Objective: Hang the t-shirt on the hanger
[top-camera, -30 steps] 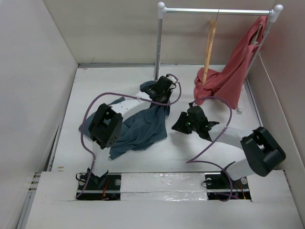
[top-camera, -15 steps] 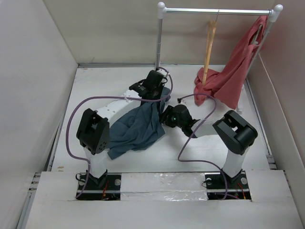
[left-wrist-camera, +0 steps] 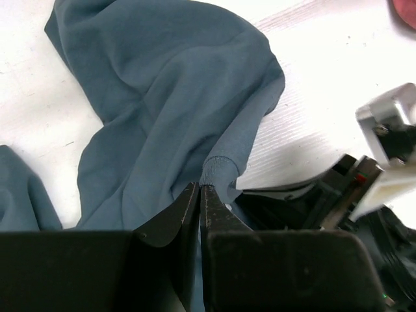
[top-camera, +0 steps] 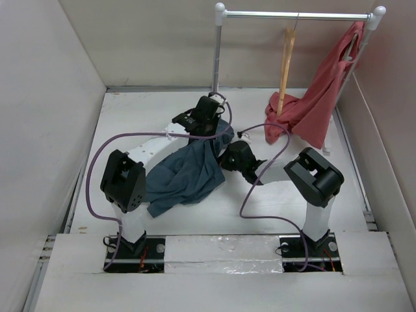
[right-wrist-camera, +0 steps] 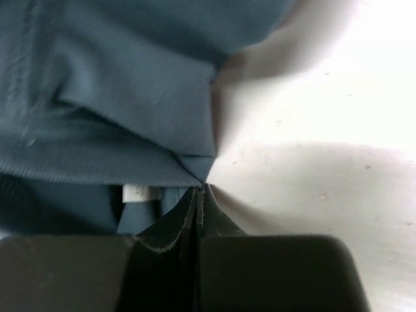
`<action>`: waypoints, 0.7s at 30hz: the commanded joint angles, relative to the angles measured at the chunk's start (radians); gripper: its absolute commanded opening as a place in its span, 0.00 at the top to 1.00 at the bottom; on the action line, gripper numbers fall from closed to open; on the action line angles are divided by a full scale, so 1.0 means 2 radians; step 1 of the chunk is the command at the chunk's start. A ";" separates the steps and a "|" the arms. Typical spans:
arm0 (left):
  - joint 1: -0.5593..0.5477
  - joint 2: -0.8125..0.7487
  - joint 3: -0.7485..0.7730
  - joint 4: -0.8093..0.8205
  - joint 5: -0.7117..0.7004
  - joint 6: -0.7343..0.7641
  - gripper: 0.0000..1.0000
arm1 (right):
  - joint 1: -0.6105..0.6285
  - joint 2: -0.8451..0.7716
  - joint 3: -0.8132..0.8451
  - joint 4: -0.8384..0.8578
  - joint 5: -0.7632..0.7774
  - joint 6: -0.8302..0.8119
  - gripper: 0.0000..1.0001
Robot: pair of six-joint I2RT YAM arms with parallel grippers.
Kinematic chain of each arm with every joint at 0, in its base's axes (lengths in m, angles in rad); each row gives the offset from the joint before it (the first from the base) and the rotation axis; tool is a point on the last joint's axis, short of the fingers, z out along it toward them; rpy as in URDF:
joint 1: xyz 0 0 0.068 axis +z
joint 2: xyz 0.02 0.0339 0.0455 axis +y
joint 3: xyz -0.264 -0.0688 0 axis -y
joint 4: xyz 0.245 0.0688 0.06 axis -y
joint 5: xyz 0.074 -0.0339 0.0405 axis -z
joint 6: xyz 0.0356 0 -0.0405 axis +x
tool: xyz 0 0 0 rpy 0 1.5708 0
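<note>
The slate-blue t-shirt (top-camera: 185, 174) lies bunched on the white table, its upper end lifted by my left gripper (top-camera: 207, 121). In the left wrist view the left gripper (left-wrist-camera: 200, 187) is shut on a ribbed edge of the t-shirt (left-wrist-camera: 162, 97). My right gripper (top-camera: 227, 158) sits at the shirt's right edge. In the right wrist view the right gripper (right-wrist-camera: 198, 188) is shut, and a folded corner of the t-shirt (right-wrist-camera: 130, 97) is drawn to a point at its tips, beside a white label (right-wrist-camera: 136, 193). The tan wooden hanger (top-camera: 285, 71) hangs from the rail, apart from both grippers.
A white metal rail (top-camera: 296, 15) stands at the back right on its post (top-camera: 215, 65). A coral-red garment (top-camera: 315, 107) hangs from its right end and drapes onto the table. Walls close in the table on the left, back and right. Purple cables loop by both arms.
My right arm has swung left to the t-shirt's right edge and its gripper has gone from open to shut. The left gripper has shifted slightly left with the shirt.
</note>
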 commanded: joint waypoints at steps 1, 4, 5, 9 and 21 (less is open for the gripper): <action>0.005 -0.023 0.004 0.006 0.003 -0.003 1.00 | 0.006 -0.041 -0.001 -0.009 0.006 -0.028 1.00; 0.005 -0.023 0.005 0.014 0.002 -0.004 1.00 | 0.006 -0.117 -0.021 -0.080 0.026 -0.033 1.00; 0.005 -0.023 0.008 0.016 0.004 -0.004 1.00 | 0.010 -0.141 -0.024 -0.110 0.053 -0.039 1.00; 0.005 -0.028 0.018 0.028 0.024 -0.016 1.00 | 0.010 -0.263 -0.050 -0.220 0.091 -0.057 1.00; -0.037 -0.033 -0.008 0.092 0.088 -0.070 1.00 | -0.051 -0.335 -0.056 -0.431 0.039 -0.048 1.00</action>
